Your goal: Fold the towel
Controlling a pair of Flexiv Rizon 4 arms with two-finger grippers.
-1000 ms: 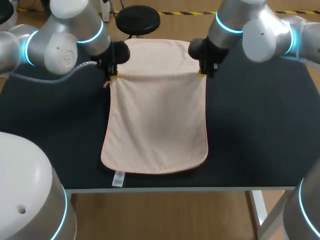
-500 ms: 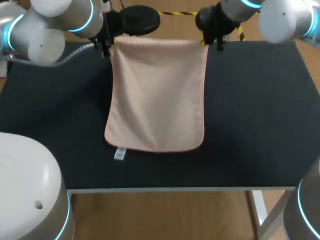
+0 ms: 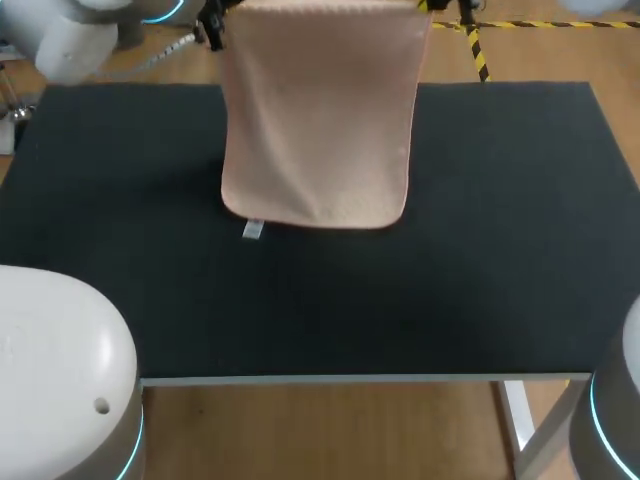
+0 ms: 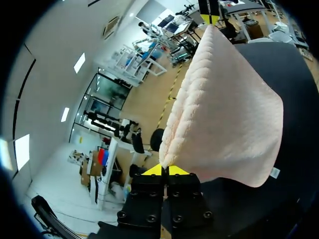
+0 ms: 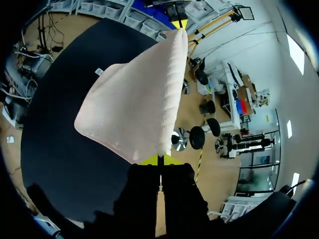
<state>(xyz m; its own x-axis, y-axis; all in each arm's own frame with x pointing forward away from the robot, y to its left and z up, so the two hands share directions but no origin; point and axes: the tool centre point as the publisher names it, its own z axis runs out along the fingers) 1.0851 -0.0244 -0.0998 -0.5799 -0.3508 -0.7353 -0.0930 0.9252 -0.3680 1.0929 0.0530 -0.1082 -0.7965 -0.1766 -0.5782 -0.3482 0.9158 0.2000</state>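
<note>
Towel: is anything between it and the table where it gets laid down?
Nothing visible. The towel hangs from the left gripper and right gripper, one top corner in each, over the dark table.

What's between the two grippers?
The pink towel, its top edge stretched from the left gripper to the right gripper; the left wrist view shows it.

Pale peach towel [image 3: 318, 120], white tag [image 3: 253, 229], black table [image 3: 500, 250], yellow-tipped fingers [image 4: 154, 171]
</note>
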